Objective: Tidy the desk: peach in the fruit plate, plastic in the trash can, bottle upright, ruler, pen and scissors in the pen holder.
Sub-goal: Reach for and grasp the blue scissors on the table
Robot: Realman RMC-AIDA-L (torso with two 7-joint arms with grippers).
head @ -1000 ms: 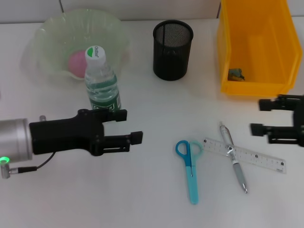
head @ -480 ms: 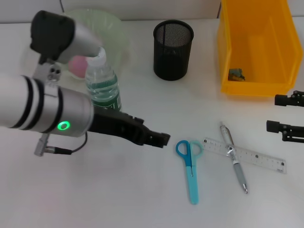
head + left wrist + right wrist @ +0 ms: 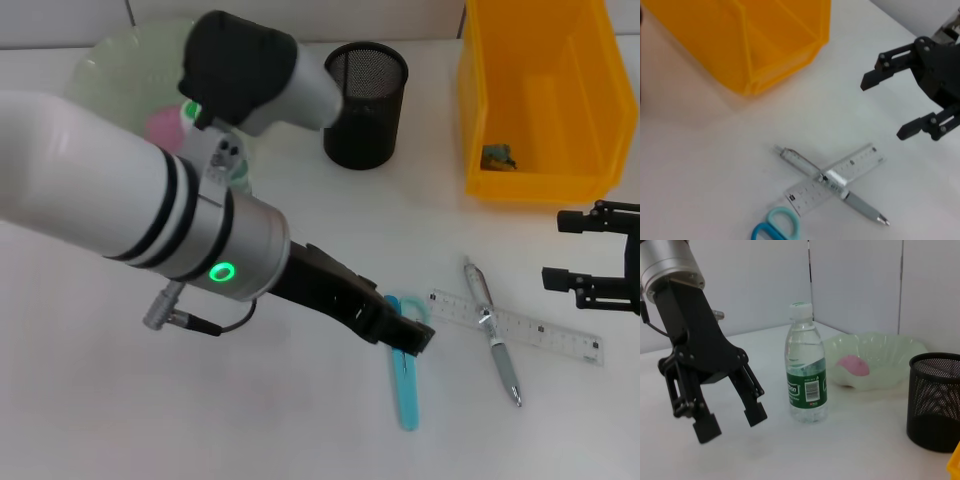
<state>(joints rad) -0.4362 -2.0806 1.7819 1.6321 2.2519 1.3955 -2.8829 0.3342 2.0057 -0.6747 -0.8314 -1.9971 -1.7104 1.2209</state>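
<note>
My left gripper [image 3: 405, 335] hangs open right over the handles of the blue scissors [image 3: 405, 390], and the right wrist view shows its fingers [image 3: 756, 415] spread. The clear ruler [image 3: 540, 335] and the silver pen [image 3: 505, 365] lie crossed to the right of the scissors. My right gripper [image 3: 560, 250] stands open at the right edge, just beyond them. The bottle [image 3: 806, 385] stands upright and is mostly hidden behind my left arm in the head view. The peach [image 3: 160, 125] lies in the green fruit plate [image 3: 110, 70]. A scrap of plastic [image 3: 497, 156] sits in the yellow trash can [image 3: 540, 95].
The black mesh pen holder [image 3: 365, 100] stands at the back centre, between the fruit plate and the trash can. My left arm spans the left and middle of the table. In the left wrist view, the ruler [image 3: 860, 162] crosses the pen [image 3: 795, 159].
My left arm has swung right from beside the bottle to above the scissors. My right gripper has shifted slightly along the right edge.
</note>
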